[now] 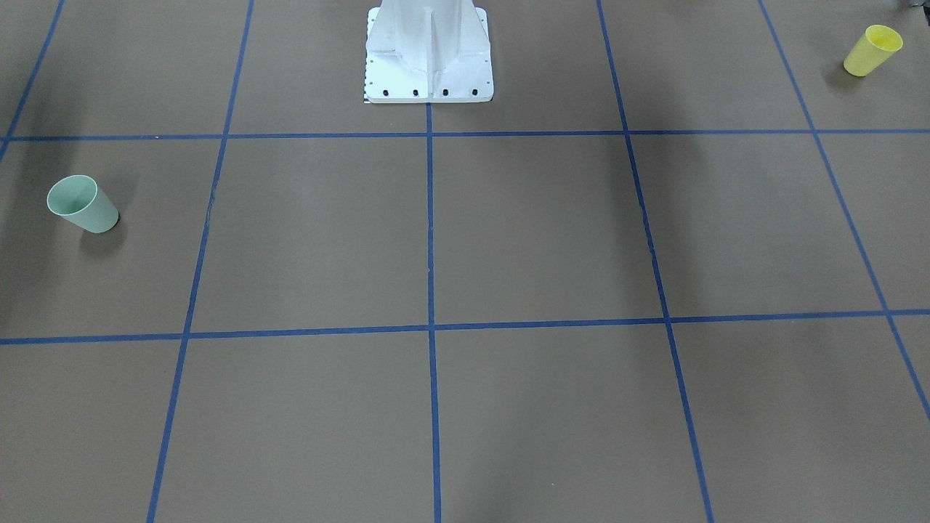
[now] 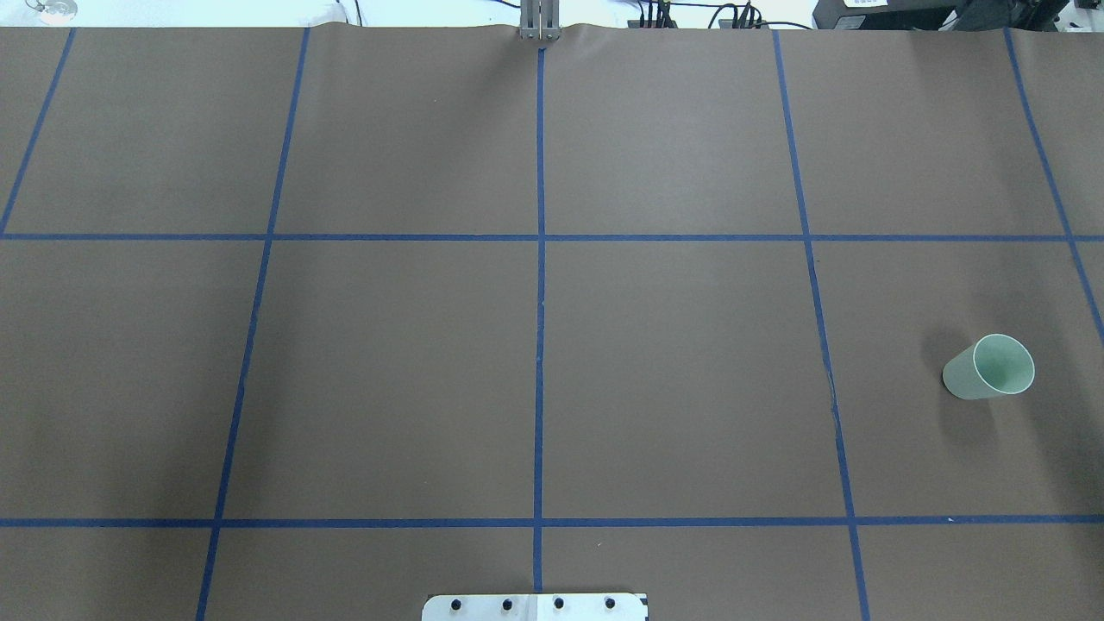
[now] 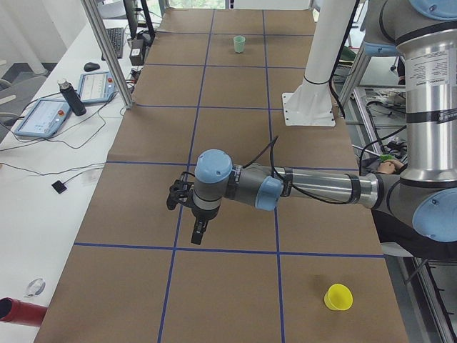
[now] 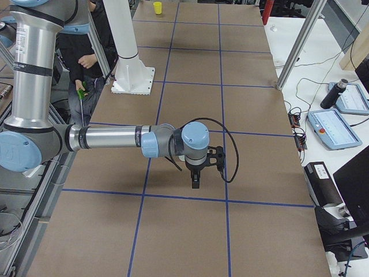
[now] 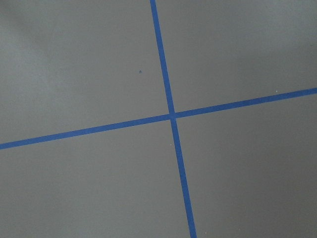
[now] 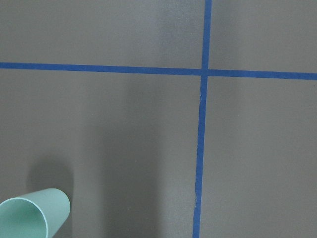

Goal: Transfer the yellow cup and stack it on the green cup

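Note:
The yellow cup (image 1: 872,49) stands upright, mouth up, on the brown table on the robot's left side; it also shows in the exterior left view (image 3: 338,297) and the exterior right view (image 4: 157,7). The green cup (image 1: 82,204) stands upright on the robot's right side (image 2: 988,367), and its rim shows low in the right wrist view (image 6: 32,215). My left gripper (image 3: 198,232) hangs above the table, well apart from the yellow cup. My right gripper (image 4: 196,182) hangs above the table too. Neither holds a cup; I cannot tell whether they are open or shut.
The white robot pedestal (image 1: 429,58) stands at the table's robot-side edge. Blue tape lines (image 2: 540,302) grid the table. Side benches hold tablets (image 3: 43,118) and a bottle (image 3: 71,96). A person (image 4: 86,57) stands beside the pedestal.

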Motion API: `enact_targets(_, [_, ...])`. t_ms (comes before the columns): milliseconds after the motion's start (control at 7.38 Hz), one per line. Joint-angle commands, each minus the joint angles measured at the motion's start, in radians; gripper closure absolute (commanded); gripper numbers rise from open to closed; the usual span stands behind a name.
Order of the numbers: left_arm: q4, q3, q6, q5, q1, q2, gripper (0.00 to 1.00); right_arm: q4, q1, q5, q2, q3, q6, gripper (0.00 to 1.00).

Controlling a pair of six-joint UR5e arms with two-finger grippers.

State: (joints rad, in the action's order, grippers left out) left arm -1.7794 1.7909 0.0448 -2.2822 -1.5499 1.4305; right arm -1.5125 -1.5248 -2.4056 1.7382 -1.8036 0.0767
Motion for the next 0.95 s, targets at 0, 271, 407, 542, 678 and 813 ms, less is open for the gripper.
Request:
enact_targets(0, [0.002, -0.005, 0.014, -0.002, 0.002, 0.011, 0.00, 0.000, 0.000, -0.001, -0.002, -0.005, 0.000, 0.01])
enact_targets(271, [-0.029, 0.002, 0.124, 0.009, 0.040, -0.001, 0.00, 0.002, 0.000, -0.003, 0.000, -0.010, 0.000, 0.01])
enact_targets(407, [-0.146, 0.014, 0.244, 0.016, 0.075, -0.059, 0.00, 0.002, -0.006, -0.004, 0.003, -0.014, 0.000, 0.01])
enact_targets(542, [-0.348, 0.019, 0.342, 0.018, 0.108, -0.164, 0.00, 0.003, -0.008, -0.007, 0.007, -0.017, 0.000, 0.01])
enact_targets(678, [-0.420, 0.047, 0.424, 0.018, 0.138, -0.233, 0.00, 0.003, -0.011, -0.007, 0.012, -0.023, 0.000, 0.01])
enact_targets(813, [-0.420, 0.129, 0.504, 0.030, 0.167, -0.302, 0.00, 0.003, -0.017, -0.006, 0.014, -0.023, 0.000, 0.01])
